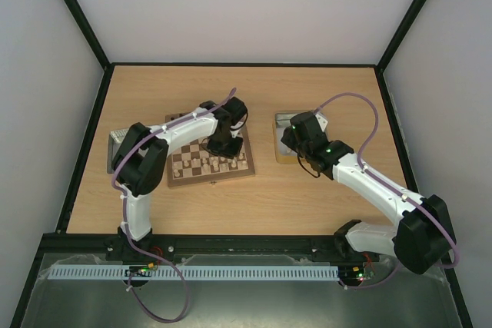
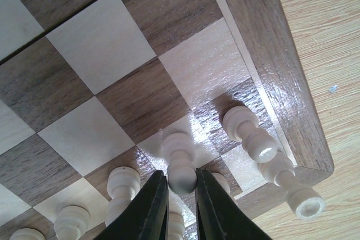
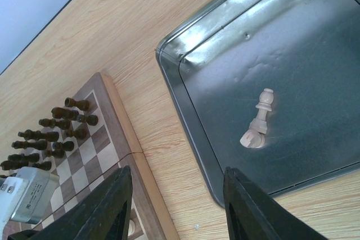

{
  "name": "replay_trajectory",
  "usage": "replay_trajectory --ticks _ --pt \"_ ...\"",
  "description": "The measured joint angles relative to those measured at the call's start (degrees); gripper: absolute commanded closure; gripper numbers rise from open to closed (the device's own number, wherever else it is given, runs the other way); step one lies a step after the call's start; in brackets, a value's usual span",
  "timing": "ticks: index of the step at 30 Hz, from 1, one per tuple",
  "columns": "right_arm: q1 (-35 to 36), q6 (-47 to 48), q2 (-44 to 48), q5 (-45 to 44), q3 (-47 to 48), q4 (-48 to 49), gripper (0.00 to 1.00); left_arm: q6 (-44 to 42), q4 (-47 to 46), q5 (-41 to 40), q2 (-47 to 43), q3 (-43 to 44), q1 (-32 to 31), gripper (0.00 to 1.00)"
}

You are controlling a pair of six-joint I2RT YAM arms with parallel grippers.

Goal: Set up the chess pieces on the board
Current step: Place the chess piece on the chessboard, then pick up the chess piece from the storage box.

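Left wrist view — DESK: How far along is the set-up?
PHOTOG: Well on. The left gripper (image 2: 181, 179) is closed on a pale pawn (image 2: 179, 150) that stands on the board (image 2: 264, 43), in the 2nd row from the border. More pale pieces (image 2: 250, 133) stand just beside it, out to the corner. The right wrist view has the dark pieces (image 3: 56, 133) in 2 rows on the far side.
DESK: What's left?
PHOTOG: At least 1 pale piece (image 3: 259, 119), lying on its side in the metal tin (image 3: 185, 82). The right gripper (image 3: 177, 200) hangs open and empty over the tin's rim.
DESK: Room to move?
PHOTOG: Tight at the board. Neighbours crowd the pawn on both sides, so a straight lift looks the safest way out. In the tin the piece lies apart from every wall, with bare floor all round.
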State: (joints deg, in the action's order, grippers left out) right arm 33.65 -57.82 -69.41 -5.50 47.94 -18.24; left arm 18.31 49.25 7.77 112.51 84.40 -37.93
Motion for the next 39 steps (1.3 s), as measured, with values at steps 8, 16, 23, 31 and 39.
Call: replay_trajectory --ticks 8,16,23,31,39 --pt "0.0 0.0 0.0 -0.3 0.0 0.0 0.56 -0.3 0.7 1.0 0.0 1.5 0.5 0.75" --pt "-0.1 1.8 0.0 -1.6 0.4 -1.1 0.50 0.1 0.9 1.0 -1.8 2.0 1.6 0.68" --pt "-3.1 9.3 -5.2 -2.2 5.9 -6.0 0.49 1.7 -5.0 0.9 -13.8 -1.9 3.6 0.62" --pt "-4.6 16.3 -17.7 0.2 10.4 -11.6 0.55 4.5 -15.2 1.7 -26.5 -14.5 4.6 0.61" --pt "-4.7 17.6 -25.1 1.2 13.9 -12.9 0.63 5.6 -18.6 2.7 -28.9 -19.4 5.0 0.60"
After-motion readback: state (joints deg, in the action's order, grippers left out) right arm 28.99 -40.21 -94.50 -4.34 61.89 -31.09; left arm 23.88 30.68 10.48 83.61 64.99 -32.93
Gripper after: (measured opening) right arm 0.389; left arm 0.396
